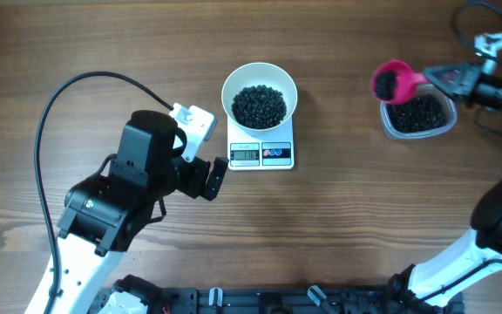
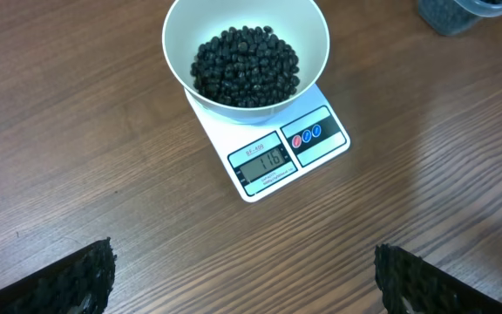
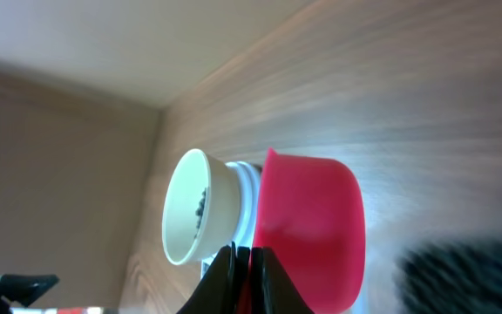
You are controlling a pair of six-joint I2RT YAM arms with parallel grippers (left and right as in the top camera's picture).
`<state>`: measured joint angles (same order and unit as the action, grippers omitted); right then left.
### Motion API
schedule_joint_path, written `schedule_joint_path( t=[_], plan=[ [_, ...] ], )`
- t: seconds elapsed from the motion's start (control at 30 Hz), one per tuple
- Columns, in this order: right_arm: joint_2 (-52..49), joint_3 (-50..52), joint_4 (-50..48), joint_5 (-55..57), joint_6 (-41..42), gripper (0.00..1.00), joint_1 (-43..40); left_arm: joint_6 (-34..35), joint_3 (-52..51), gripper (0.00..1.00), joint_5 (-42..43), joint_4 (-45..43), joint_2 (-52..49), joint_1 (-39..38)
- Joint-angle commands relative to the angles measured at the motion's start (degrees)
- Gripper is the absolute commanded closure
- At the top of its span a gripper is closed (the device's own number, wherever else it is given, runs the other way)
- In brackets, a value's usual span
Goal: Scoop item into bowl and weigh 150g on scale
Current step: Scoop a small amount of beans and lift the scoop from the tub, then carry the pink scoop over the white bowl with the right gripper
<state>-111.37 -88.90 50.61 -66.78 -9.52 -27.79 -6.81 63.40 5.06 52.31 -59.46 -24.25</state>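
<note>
Pink scoop [image 3: 308, 231] loaded, handle pinched in right gripper [image 1: 447, 77] by tub [image 1: 443, 122] — black beans [image 1: 260, 105] in bowl [image 1: 234, 87] on scale [image 1: 261, 154]; loose, probably roll — keep scoop level; left gripper [image 2: 244, 283] wide, empty

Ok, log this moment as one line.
bowl: on scale, beans inside | right gripper: shut on scoop, loaded, by tub | left gripper: open, empty, near scale

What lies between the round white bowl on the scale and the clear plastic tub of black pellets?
Only bare wooden table, as the overhead view shows. The small pink scoop hovers at the clear plastic tub's edge facing the round white bowl.
</note>
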Motion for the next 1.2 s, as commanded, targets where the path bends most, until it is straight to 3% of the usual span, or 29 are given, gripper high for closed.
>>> schedule_joint_path(
  t=[0.0,0.2,0.33,0.47,0.67,0.97,1.17],
  plan=[
    [3.6,-0.1,-7.9,-5.9,10.3,0.96,6.6,-0.5,0.8,0.0,0.7,-0.2,0.2,0.3],
    [4.2,-0.1,-34.5,-11.4,32.0,0.96,20.9,-0.5,0.8,0.0,0.7,-0.2,0.2,0.3],
    [4.2,-0.1,-44.5,-11.5,36.3,0.96,26.5,-0.5,0.8,0.0,0.7,-0.2,0.2,0.3],
    [4.2,-0.1,-45.0,-11.3,29.9,0.96,29.9,-0.5,0.8,0.0,0.7,-0.2,0.2,0.3],
    [4.2,-0.1,-41.3,-5.8,8.9,0.96,35.3,-0.5,0.8,0.0,0.7,-0.2,0.2,0.3],
    [4.2,-0.1,-36.9,-3.5,-17.4,0.96,36.5,-0.5,0.8,0.0,0.7,-0.2,0.2,0.3],
    [4.2,-0.1,-35.5,-3.1,-20.8,0.96,36.6,-0.5,0.8,0.0,0.7,-0.2,0.2,0.3]
  ],
)
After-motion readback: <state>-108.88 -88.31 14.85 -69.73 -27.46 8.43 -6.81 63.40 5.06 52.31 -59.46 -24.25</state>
